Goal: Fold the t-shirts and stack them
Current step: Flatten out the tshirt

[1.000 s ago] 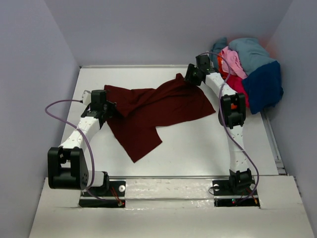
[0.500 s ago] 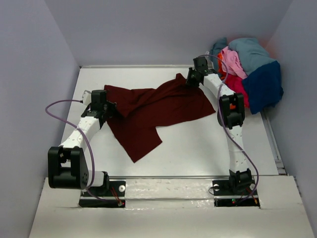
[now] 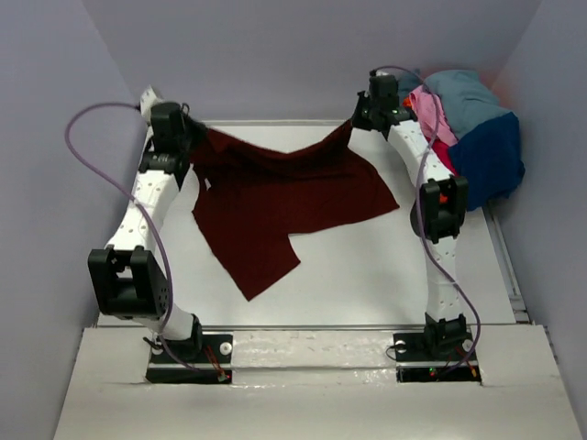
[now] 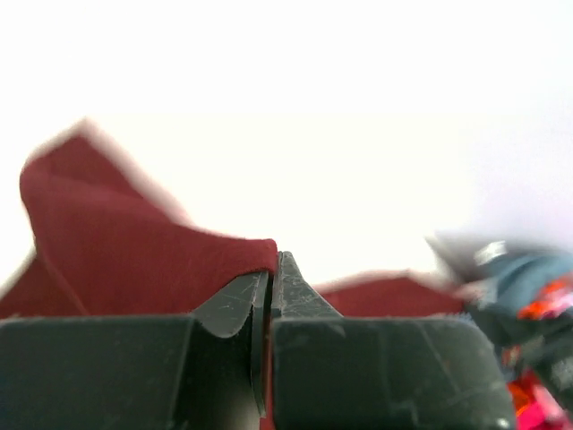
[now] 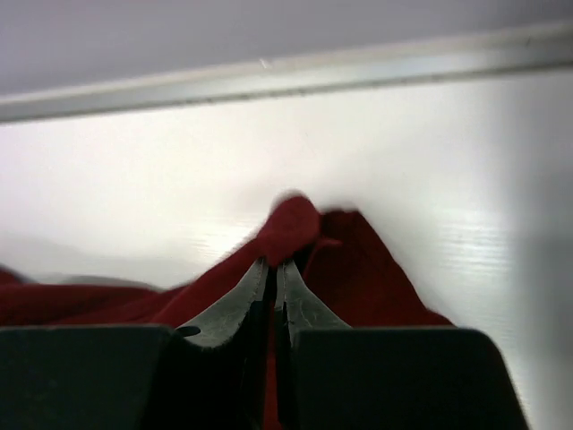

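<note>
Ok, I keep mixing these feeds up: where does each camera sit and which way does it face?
Top external: above, behind the bases, looking down on the table; both arms, maroon t-shirt, t-shirt pile.
Left wrist: on that wrist, looking along the left pincer, shut on the maroon t-shirt.
Right wrist: on that wrist, looking along the right pincer, also shut on it, toward the table's far edge.
Shared: all three show the maroon t-shirt.

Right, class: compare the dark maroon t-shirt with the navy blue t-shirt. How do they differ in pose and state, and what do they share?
The maroon t-shirt hangs by its lifted far edge, its near part still on the table; the navy t-shirt is bunched in the far right corner. The maroon one is pinched at its far edge by the left claw and right claw; the navy one lies untouched among other shirts. Both are unfolded.
</note>
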`<state>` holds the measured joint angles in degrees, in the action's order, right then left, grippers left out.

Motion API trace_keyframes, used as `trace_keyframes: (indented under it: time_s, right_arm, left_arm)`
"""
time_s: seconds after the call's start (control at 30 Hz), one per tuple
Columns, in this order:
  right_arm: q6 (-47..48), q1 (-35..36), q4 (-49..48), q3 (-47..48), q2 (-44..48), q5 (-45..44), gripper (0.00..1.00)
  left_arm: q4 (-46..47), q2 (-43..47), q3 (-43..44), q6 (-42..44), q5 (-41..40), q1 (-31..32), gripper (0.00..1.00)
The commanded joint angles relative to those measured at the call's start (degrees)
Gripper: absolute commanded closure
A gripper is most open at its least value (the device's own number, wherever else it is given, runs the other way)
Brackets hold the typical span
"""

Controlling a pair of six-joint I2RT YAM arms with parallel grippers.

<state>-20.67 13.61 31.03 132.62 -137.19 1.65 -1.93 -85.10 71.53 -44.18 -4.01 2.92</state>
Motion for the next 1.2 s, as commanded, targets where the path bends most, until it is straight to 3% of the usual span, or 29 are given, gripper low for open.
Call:
trace_keyframes:
  time_s: [0.0, 0.13, 0.27, 0.37, 0.5, 0.57, 0.67, 0.87, 1.17]
  right_arm:
    - [4.3, 0.5, -5.1, 7.4, 14.6, -1.4, 0.93]
    - [4.3, 0.5, -12.5, 1.1, 25.4, -0.7, 0.93]
    - [3.4, 0.5, -20.1, -4.7, 35.4, 2.0, 0.93]
    - [3.9, 0.5, -20.9, -3.8, 39.9, 2.5, 0.93]
    - [5.0, 0.5, -20.7, -2.5, 44.1, 1.4, 0.93]
    - [4.7, 0.5, -18.8, -2.4, 46.5, 2.6, 0.93]
    - [3.3, 0.5, -21.6, -8.4, 51.1, 4.2, 0.93]
    - [1.8, 1.0, -20.0, -14.8, 63.2, 5.9, 0.93]
    - [2.2, 1.0, -13.3, -16.9, 69.7, 3.8, 0.93]
  left_arm:
    - [8.6, -0.4, 23.0, 14.7, -2.1, -0.8, 0.94]
    - [8.5, -4.1, 44.8, 21.6, -2.0, -0.8, 0.94]
    - [11.1, -4.2, 54.8, 23.7, -4.6, -1.3, 0.94]
    - [12.6, -3.8, 60.5, 24.6, -4.3, -1.3, 0.94]
    - [13.9, 0.4, 60.2, 23.4, -2.7, -1.3, 0.94]
    - [14.3, 4.3, 56.1, 22.5, -0.7, -1.3, 0.94]
    - [14.2, 8.2, 52.9, 23.8, 0.2, -1.3, 0.94]
    - [12.1, 18.3, 54.2, 27.2, 1.0, -1.3, 0.94]
    - [7.4, 23.0, 55.1, 26.2, -0.3, -1.3, 0.94]
